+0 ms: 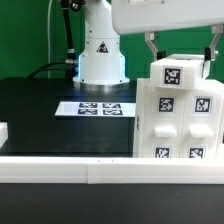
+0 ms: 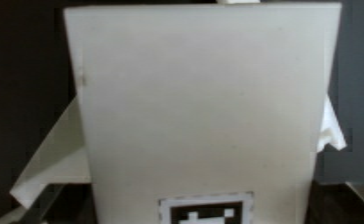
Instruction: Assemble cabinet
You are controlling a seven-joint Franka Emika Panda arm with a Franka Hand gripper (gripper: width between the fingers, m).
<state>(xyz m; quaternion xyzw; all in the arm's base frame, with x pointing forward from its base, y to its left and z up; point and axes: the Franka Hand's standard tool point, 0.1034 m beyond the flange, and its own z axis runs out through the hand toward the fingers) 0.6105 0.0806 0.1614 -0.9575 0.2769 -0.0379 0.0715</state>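
The cabinet (image 1: 180, 112) is a tall white box with black-and-white tags on its faces. It stands upright on the black mat at the exterior view's right, close to the front rail. My gripper (image 1: 181, 55) comes down from above, one finger on each side of a separate white box on top of the cabinet, pressed against the box's sides. In the wrist view the held box fills the frame as a plain white face with one tag at its near end, and the gripper (image 2: 193, 202) straddles that end. The fingertips barely show at the picture's corners.
The marker board (image 1: 97, 108) lies flat on the black mat (image 1: 40, 110) in front of the robot base (image 1: 100, 60). A white rail (image 1: 90, 170) runs along the front edge. A small white piece (image 1: 3, 131) sits at the exterior view's left edge.
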